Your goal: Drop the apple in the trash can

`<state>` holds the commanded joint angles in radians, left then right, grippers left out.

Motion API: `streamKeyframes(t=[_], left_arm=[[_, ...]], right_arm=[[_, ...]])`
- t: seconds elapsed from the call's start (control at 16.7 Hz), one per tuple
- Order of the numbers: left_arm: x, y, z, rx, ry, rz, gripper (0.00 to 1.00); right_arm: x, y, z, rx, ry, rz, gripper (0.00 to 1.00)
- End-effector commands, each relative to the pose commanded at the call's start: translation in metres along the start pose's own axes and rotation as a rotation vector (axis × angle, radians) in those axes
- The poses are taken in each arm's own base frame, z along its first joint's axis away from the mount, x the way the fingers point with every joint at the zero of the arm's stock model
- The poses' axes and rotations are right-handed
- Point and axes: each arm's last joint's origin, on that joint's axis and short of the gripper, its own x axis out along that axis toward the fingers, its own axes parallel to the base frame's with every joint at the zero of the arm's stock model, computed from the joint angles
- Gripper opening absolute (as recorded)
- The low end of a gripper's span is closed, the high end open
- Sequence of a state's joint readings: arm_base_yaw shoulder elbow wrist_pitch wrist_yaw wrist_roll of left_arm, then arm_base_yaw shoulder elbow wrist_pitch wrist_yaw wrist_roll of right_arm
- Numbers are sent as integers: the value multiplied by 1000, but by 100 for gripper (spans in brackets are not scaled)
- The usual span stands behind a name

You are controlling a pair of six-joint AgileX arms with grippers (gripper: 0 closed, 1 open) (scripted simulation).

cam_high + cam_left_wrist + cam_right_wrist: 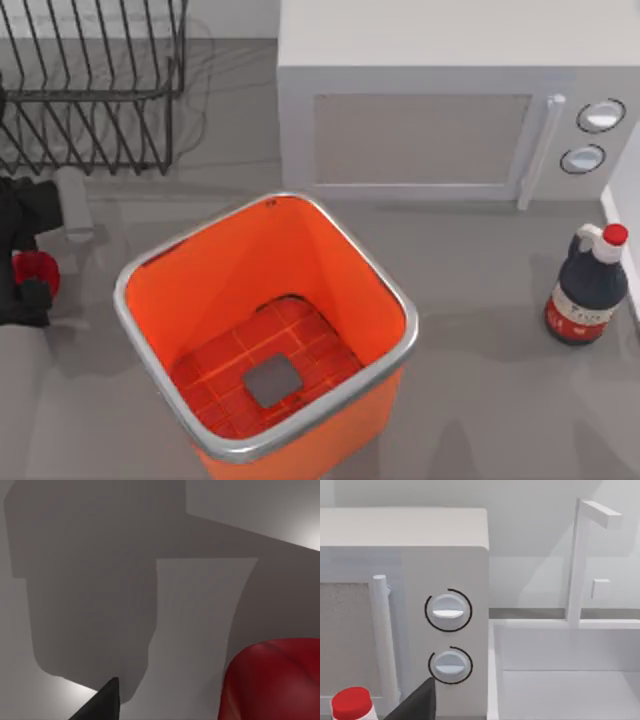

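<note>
Worktop (480,300) in the top view is carrying the trash can (262,330), an orange square bin with a silver rim, which is standing in the lower centre of the frame. Its grid floor with a grey centre square is showing. At the left edge of the frame, the left gripper (28,275) is open at the apple (38,272), its dark fingers not yet closed on it, well apart from the bin and to the left of it. A wire dish rack (95,85) is sitting in the upper left, a white microwave (430,110) in the upper centre and right, and a dark bottle (588,288) with a red cap is standing at the right edge.

Left wrist view is showing the apple (274,680) as a red glossy shape in the lower right of the frame, over the grey worktop (200,605) with shadows on it. One dark fingertip (102,702) is pointing up from the lower edge.

Right wrist view is showing the microwave (405,605) with its two round knobs, the bottle's red cap (351,702) in the lower left corner, and a white sink (565,675) on the right. For the right gripper, one dark fingertip (420,702) is showing at the lower edge, and I cannot tell whether the fingers are open or closed.
</note>
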<state>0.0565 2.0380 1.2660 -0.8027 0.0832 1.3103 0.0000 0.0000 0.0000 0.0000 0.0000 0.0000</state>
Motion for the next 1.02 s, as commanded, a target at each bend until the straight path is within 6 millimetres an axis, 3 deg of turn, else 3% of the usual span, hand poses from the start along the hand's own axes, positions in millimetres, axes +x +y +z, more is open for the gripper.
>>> streamKeyframes(t=[0.72,1.02], left_arm=[[0,0,0,0,0,0,2],[0,0,0,0,0,0,0]], right_arm=[[0,0,0,0,0,0,100],[0,0,0,0,0,0,100]])
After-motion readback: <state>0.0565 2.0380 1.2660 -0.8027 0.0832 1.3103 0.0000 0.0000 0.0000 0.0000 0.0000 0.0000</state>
